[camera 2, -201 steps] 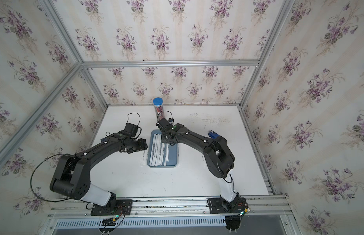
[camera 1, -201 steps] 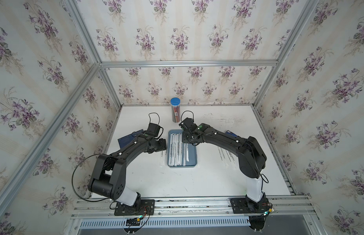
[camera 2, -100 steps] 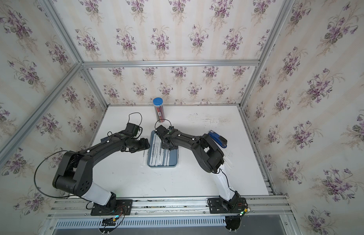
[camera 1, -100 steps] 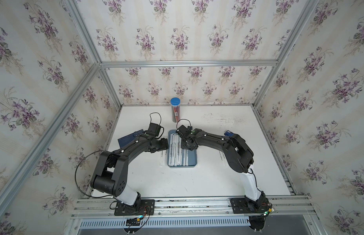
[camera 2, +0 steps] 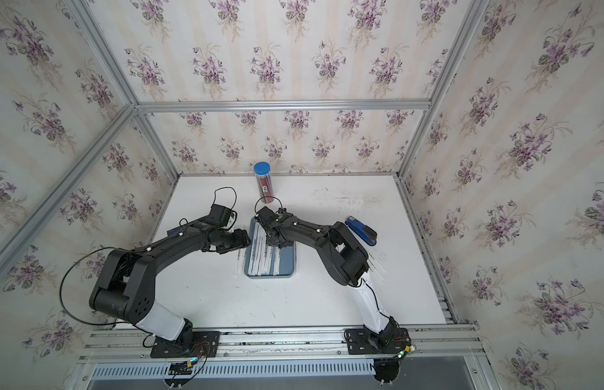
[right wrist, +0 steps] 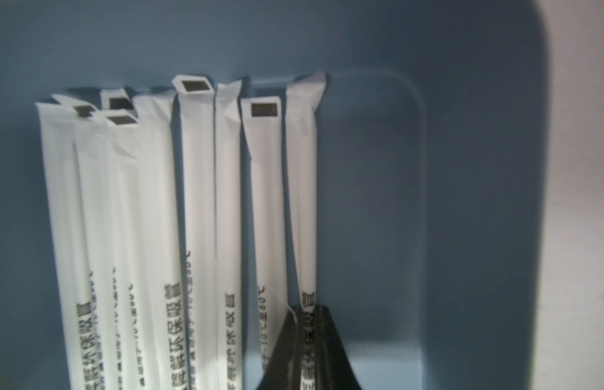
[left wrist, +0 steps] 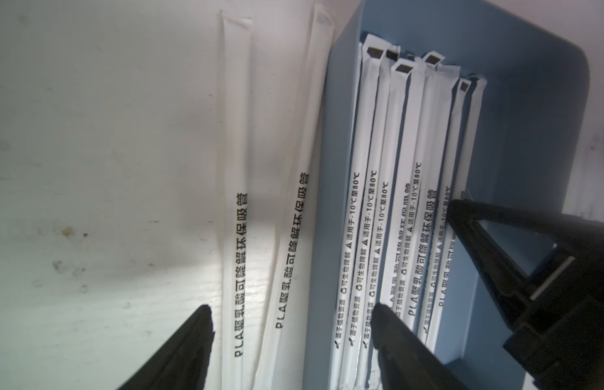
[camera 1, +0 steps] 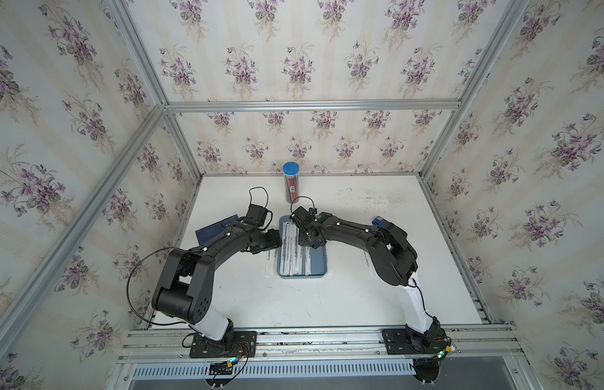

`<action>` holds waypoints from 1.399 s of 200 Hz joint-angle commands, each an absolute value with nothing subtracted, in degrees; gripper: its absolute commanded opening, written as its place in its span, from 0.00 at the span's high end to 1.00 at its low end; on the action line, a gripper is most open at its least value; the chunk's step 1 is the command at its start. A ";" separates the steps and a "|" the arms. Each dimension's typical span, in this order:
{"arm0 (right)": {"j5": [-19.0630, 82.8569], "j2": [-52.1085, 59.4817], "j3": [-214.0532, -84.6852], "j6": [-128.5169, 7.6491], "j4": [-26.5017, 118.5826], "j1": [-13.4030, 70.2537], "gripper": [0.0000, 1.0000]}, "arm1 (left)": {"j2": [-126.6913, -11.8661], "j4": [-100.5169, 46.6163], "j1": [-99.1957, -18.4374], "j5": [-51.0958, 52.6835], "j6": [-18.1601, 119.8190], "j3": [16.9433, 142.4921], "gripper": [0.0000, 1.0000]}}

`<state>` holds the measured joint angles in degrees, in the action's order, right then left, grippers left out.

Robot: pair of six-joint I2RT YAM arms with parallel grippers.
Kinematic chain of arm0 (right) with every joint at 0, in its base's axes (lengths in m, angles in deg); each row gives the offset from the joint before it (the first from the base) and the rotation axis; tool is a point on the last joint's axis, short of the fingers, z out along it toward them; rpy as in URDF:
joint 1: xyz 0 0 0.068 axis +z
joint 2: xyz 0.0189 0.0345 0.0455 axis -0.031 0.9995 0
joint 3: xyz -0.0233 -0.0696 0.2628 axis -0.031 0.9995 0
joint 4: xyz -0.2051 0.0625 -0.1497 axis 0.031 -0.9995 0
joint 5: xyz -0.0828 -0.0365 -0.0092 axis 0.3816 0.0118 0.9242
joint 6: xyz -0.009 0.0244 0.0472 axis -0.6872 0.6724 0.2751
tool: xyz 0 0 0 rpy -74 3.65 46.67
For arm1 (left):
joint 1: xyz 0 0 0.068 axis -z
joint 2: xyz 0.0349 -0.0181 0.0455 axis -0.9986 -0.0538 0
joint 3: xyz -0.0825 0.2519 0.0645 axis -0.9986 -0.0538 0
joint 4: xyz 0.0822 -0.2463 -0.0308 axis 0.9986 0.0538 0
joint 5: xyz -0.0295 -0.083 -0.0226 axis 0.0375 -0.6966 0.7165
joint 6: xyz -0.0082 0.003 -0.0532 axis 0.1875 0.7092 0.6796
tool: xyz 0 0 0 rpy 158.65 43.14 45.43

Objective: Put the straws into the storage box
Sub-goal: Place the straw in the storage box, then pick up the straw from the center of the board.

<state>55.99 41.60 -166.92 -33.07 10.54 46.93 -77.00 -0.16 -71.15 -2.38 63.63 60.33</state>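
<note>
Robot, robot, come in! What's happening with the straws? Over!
Right gripper shut on one straw, down in the storage box. Left gripper open, straddling two straws on the table beside it. Nothing blocking.

White paper-wrapped straws (camera 1: 291,251) with black lettering lie flat, side by side, lengthwise in the shallow blue-grey storage box (camera 1: 319,266), filling its left part. Two loose straws (left wrist: 234,169) lie on the worktop (camera 1: 260,297) just beside its left wall. Possibly more at right, partly hidden.

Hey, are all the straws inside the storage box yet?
No, in the left wrist view two straws lie on the white table just outside the storage box.
</note>
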 commanded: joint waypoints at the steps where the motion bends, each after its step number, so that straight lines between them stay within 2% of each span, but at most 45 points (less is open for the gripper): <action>1: 54.91 42.25 -167.15 -33.61 10.31 47.01 0.88 | -77.17 -0.53 -71.18 -2.58 63.32 60.49 0.26; 121: 53.91 42.17 -167.82 -34.84 10.07 47.54 0.87 | -77.37 -0.44 -71.23 -3.10 63.74 61.11 0.26; 148: 53.82 40.78 -167.52 -35.22 9.88 47.54 0.83 | -77.39 -0.22 -71.18 -3.24 63.76 61.35 0.26; 177: 54.68 37.90 -168.05 -36.35 8.78 47.53 0.72 | -76.98 0.74 -71.18 -2.65 63.48 61.97 0.26; 215: 55.02 33.95 -168.47 -36.77 6.18 47.16 0.72 | -75.46 4.34 -71.35 0.28 61.06 64.61 0.26; 280: 56.75 21.01 -149.62 -36.71 9.71 39.41 0.74 | -73.17 7.43 -72.77 3.10 58.13 64.62 0.26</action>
